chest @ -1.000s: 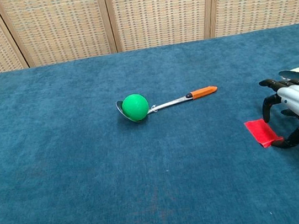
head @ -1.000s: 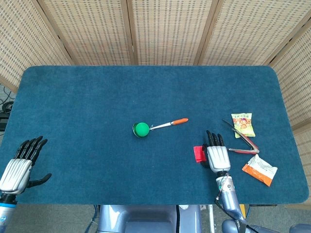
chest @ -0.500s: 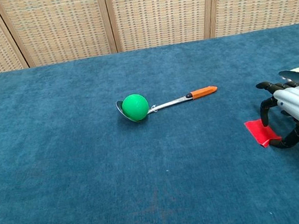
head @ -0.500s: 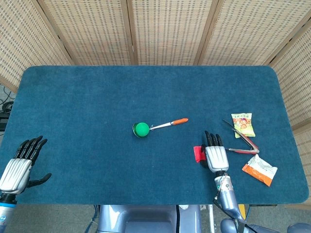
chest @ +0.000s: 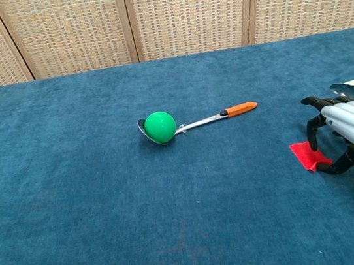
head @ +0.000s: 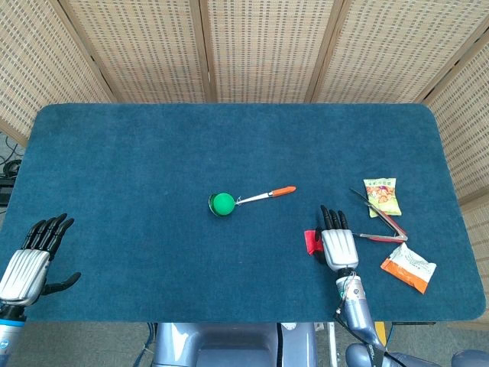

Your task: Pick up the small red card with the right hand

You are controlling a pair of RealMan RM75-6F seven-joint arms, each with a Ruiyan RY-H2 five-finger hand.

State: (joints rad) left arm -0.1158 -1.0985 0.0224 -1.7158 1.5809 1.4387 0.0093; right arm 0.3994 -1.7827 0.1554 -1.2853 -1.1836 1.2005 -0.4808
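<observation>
- Left hand (head: 27, 260): lower left corner of the head view, over the table's near left corner, fingers spread and straight, thumb out to the side, holding nothing. Does not show in the chest view.
- Table (head: 153, 153): covered in dark blue cloth, fills the middle of both views.
- Green ball (head: 222, 202): near frame centre, sitting in the bowl of a spoon (head: 260, 196); the spoon's orange handle points to the right and slightly up.
- Red card (head: 311, 241): lower right of centre in the head view, flat on the cloth. In the chest view it lies at the right edge of the frame (chest: 306, 154).
- Right hand (head: 337, 243): right beside the card and partly over its right side, palm down. Chest view (chest: 351, 129) shows the dark fingers curved down over the card's far side and the thumb near its near corner. Card not lifted; whether the fingertips touch it cannot be told. Hand not closed on anything.
- Tongs (head: 378, 222): just right of the right hand, on the cloth.
- Yellow-green snack packet (head: 381, 195): above the tongs, right side of frame.
- Orange-and-white packet (head: 408, 267): lower right, below the tongs.
</observation>
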